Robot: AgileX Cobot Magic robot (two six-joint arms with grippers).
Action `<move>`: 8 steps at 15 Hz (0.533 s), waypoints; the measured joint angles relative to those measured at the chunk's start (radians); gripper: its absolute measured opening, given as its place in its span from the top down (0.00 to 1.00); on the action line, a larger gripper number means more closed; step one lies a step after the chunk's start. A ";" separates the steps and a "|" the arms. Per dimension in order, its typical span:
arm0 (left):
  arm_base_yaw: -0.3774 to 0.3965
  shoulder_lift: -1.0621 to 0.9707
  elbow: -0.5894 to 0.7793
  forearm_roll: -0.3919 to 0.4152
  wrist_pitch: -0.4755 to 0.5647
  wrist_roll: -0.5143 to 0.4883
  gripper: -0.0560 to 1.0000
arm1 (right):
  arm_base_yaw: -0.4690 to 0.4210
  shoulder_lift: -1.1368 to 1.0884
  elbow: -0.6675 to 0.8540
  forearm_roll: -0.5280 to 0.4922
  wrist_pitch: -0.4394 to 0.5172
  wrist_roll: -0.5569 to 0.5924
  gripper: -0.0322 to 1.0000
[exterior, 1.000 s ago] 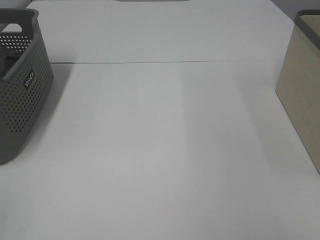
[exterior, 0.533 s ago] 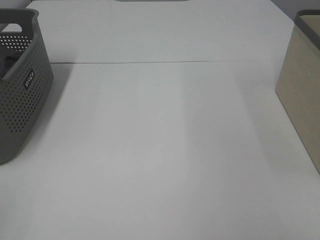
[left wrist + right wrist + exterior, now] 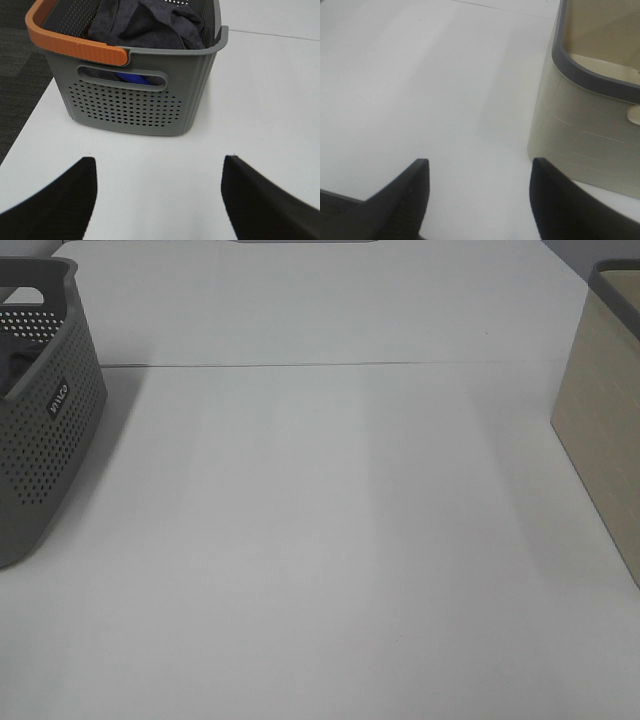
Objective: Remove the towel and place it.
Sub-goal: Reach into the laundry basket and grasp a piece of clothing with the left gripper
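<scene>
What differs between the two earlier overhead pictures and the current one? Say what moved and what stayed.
Nothing visibly changed. The grey basket on the left and the beige bin on the right stand where they did in the overhead view.

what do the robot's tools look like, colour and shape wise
The left tool shows only two matte black fingers, broad and tapering to blunt tips. The right tool looks the same. No cables, markings or arm links are in view.
</scene>
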 joint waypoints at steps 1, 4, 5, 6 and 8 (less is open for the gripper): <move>0.000 0.000 0.000 0.000 0.000 0.000 0.32 | 0.000 0.000 0.000 0.000 0.000 0.000 0.40; 0.000 0.000 0.000 0.000 0.000 0.000 0.32 | 0.000 0.000 0.000 0.000 0.000 0.000 0.40; 0.000 0.000 0.000 0.000 0.000 0.000 0.32 | 0.000 0.000 0.000 0.000 0.000 0.000 0.40; 0.000 0.000 0.000 0.000 0.000 0.000 0.32 | 0.000 0.000 0.000 0.000 0.000 0.000 0.40; 0.000 0.000 0.000 0.000 0.000 0.000 0.32 | 0.000 0.000 0.000 0.000 0.000 0.000 0.40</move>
